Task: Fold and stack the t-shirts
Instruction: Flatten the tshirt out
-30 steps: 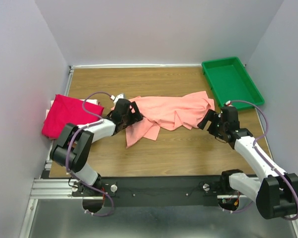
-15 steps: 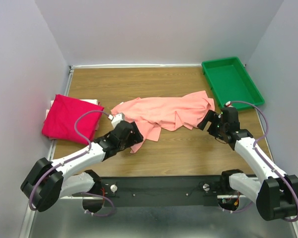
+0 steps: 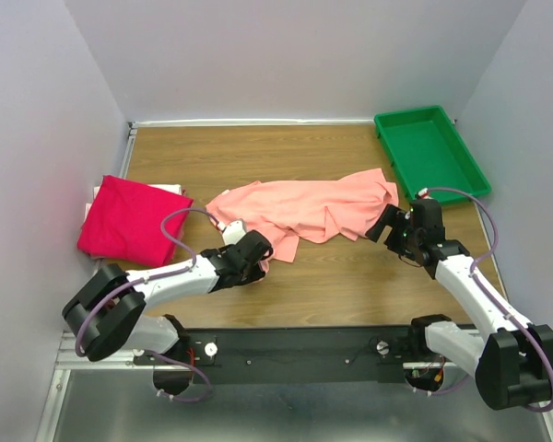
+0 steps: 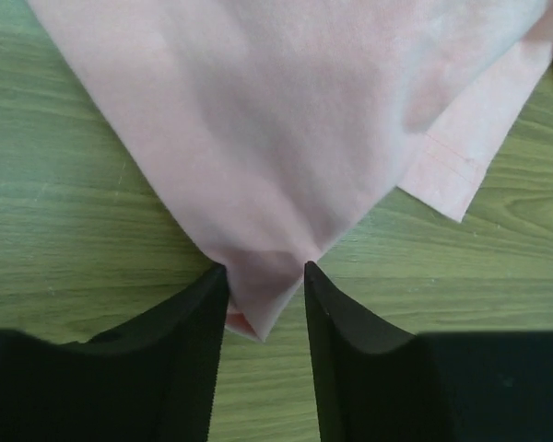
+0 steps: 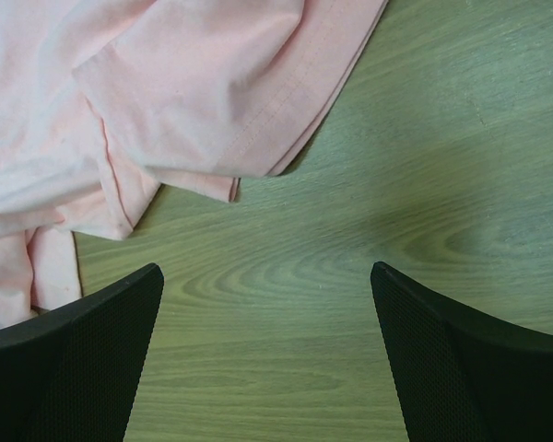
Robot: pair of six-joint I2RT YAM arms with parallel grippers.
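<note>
The salmon t-shirt lies crumpled across the middle of the wooden table. The magenta-red t-shirt rests folded at the left edge. My left gripper is at the salmon shirt's near-left corner. In the left wrist view its jaws stand narrow, pinching the pointed corner of the salmon t-shirt just above the wood. My right gripper hovers beside the shirt's right end. Its jaws are wide open over bare wood, with the hem of the salmon t-shirt ahead of them.
A green plastic tray stands at the back right corner. White walls close in the table on the left, back and right. A black rail with both arm bases runs along the near edge.
My left arm has swung from the shirt's left part down to its near corner, and its jaws have closed from wide to narrow on that corner. The right arm has not moved.
</note>
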